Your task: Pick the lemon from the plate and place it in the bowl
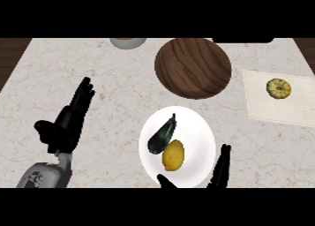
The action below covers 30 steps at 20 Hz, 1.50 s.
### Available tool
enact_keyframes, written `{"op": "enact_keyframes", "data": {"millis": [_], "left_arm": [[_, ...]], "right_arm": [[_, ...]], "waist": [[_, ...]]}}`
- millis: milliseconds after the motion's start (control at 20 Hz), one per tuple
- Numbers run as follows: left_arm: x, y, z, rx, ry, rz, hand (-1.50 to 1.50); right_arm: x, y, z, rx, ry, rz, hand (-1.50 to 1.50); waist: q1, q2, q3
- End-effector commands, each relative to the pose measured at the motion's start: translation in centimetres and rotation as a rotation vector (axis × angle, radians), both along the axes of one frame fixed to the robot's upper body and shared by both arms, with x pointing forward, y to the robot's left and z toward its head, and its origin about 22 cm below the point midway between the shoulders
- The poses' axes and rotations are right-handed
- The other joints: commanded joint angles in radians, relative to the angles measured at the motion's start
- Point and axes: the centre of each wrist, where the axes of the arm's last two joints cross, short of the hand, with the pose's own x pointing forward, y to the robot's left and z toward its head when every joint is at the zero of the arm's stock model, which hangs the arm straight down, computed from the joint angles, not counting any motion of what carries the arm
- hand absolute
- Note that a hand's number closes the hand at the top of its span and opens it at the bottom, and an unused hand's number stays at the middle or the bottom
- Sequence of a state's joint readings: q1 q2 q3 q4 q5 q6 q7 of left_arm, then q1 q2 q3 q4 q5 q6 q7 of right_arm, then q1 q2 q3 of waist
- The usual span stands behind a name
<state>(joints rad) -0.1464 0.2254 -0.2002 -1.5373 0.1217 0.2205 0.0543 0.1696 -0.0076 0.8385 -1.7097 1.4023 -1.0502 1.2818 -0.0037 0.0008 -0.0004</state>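
Two items on white plate (197, 128): lemon (173, 155) beside eggplant (163, 134). Right hand (219, 170) at plate's near rim, fingers straight and apart. Left hand (68, 121) open over surface (114, 110).

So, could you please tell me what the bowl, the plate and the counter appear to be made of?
The bowl looks like dark brown wood, with curved grain bands across it. The plate is plain glossy white, probably ceramic, though plastic is possible. The counter looks like pale marble or stone, with thin brownish veins.
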Motion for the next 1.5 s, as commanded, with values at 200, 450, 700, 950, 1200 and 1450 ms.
{"op": "enact_keyframes", "data": {"millis": [200,450,700,950,1200,1450], "left_arm": [[0.0,0.2,-0.7,-0.004,0.011,0.000,0.00],[-0.3,0.2,-0.5,0.004,-0.007,0.002,0.00],[-1.0,-0.1,0.1,-0.004,0.006,0.002,0.00],[0.3,0.4,0.2,0.007,-0.013,0.004,0.00],[-0.3,-0.8,0.4,-0.005,-0.015,-0.023,0.00],[-0.2,0.5,-0.5,0.005,-0.011,-0.008,0.00]], "right_arm": [[1.5,0.0,-1.6,0.209,0.052,-0.130,-1.50],[0.7,0.6,-2.4,0.219,0.052,-0.111,-1.50],[1.2,-0.5,-4.5,0.143,0.174,-0.172,-1.50],[3.5,-0.6,-5.1,0.122,0.231,-0.171,-1.50],[4.0,0.1,-6.9,0.153,0.240,-0.157,-1.50],[5.2,1.9,-6.5,-0.036,0.289,0.002,1.50]], "waist": [[0.002,0.002,0.001],[0.002,0.000,0.000],[0.006,-0.003,0.000],[0.008,0.001,0.000],[0.013,0.000,0.001],[0.017,0.000,0.000]]}}
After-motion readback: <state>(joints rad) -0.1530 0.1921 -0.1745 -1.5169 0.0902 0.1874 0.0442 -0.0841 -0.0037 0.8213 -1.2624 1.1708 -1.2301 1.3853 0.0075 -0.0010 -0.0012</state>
